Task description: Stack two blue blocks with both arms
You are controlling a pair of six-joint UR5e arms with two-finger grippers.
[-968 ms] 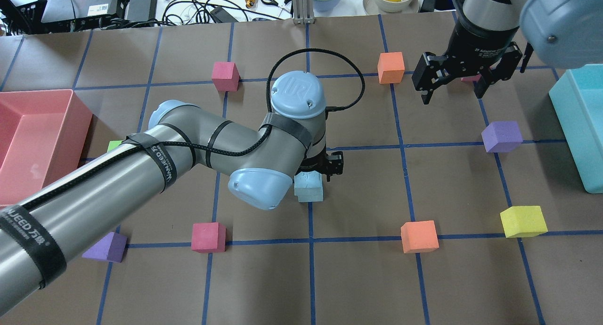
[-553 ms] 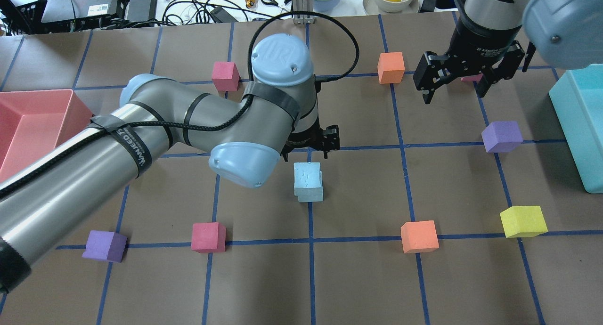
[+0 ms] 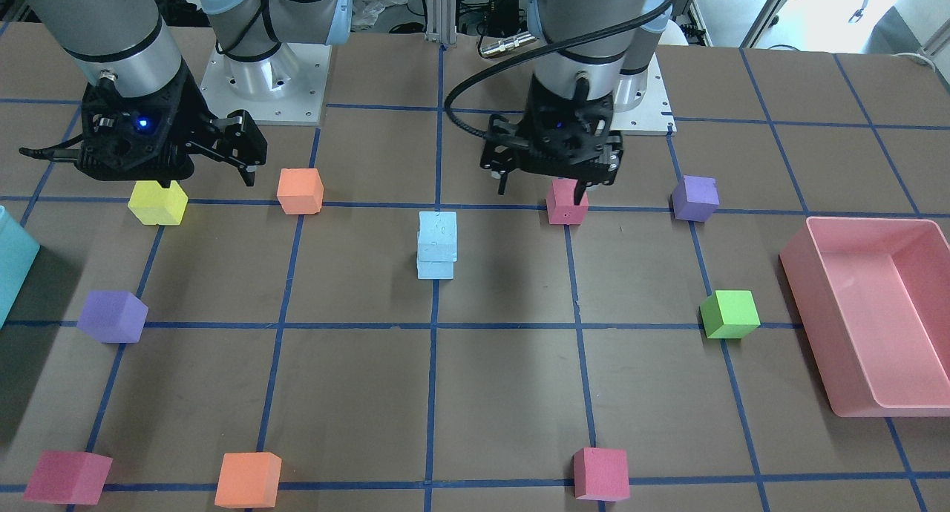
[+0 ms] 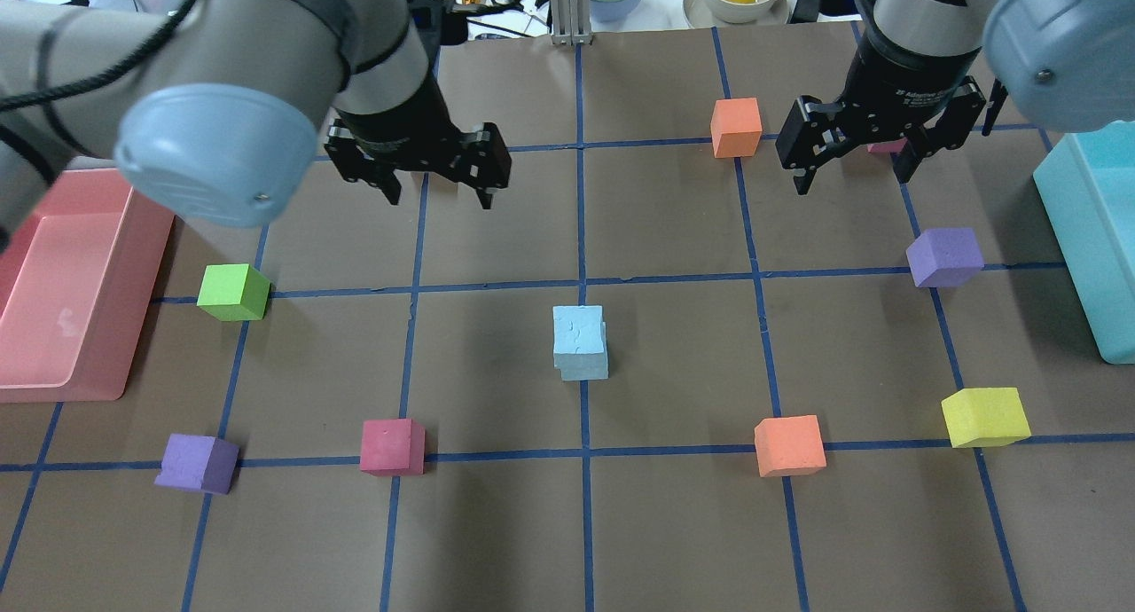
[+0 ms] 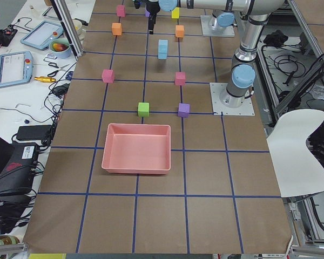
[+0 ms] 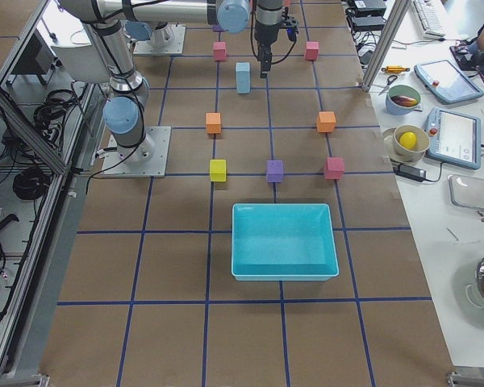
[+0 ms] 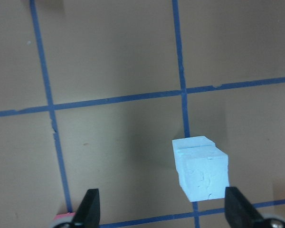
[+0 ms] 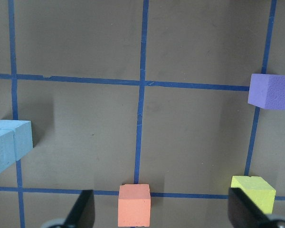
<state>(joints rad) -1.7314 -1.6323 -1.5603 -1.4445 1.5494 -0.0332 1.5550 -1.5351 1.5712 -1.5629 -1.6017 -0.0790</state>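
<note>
The upper block (image 4: 578, 328) sits on the lower block (image 4: 587, 372); left of this stack lies the tray (image 4: 53, 315), right of it the bin (image 4: 1095, 239).

The grey left arm (image 4: 266, 27), carrying a braided black cable (image 3: 464, 78), and grey right arm (image 4: 922, 18) are wearing pale blue joint caps (image 4: 217, 142), with the black left end effector (image 4: 441, 200) and right end effector (image 4: 853, 184) glowing blue.

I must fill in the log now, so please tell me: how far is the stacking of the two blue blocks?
Done, it seems: the upper blue block sits on the lower blue block, slightly offset. In hand: nothing; the left tool and the right tool both hang open and empty, well apart from the stack. Left: no stacking step that I can see, perhaps only parking both tools.
</note>
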